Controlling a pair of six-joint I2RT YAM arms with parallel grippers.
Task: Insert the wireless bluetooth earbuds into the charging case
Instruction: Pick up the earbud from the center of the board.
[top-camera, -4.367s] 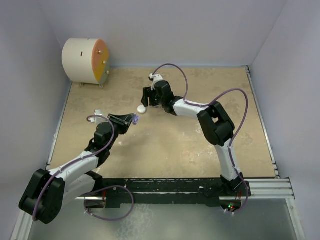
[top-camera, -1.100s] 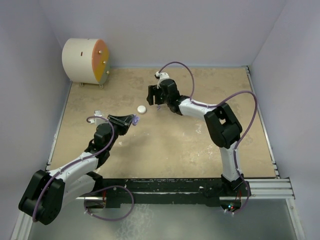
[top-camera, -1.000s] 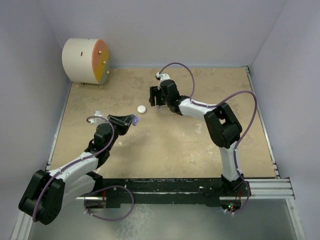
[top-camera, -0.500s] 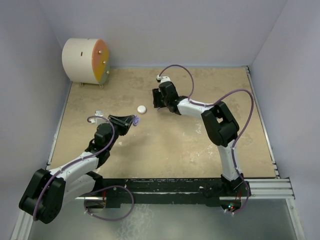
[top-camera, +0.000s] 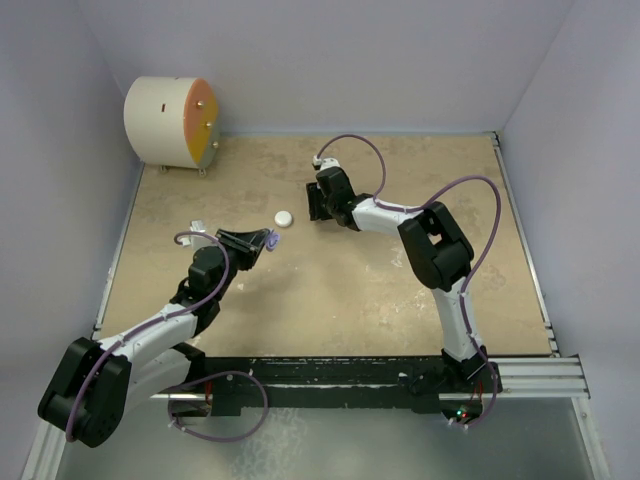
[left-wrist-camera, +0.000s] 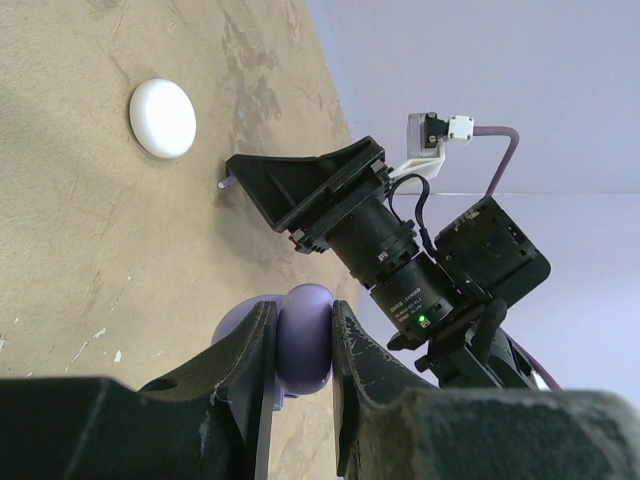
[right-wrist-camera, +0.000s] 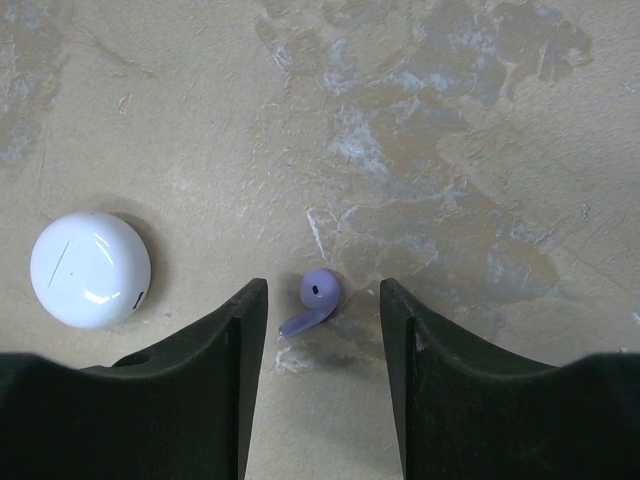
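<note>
Our right gripper (right-wrist-camera: 322, 289) has just come over the lilac earbud (right-wrist-camera: 313, 302) lying near the white case (right-wrist-camera: 90, 268), jaws narrowed but not touching it and holding nothing, while our left gripper (left-wrist-camera: 300, 335) stays clamped on the lilac case (left-wrist-camera: 306, 345), so we judge the pick is next.

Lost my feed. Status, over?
Left fingers shut on lilac case. Right fingers open, straddling lilac bud on table. White case beside it, clear of fingers.
</note>
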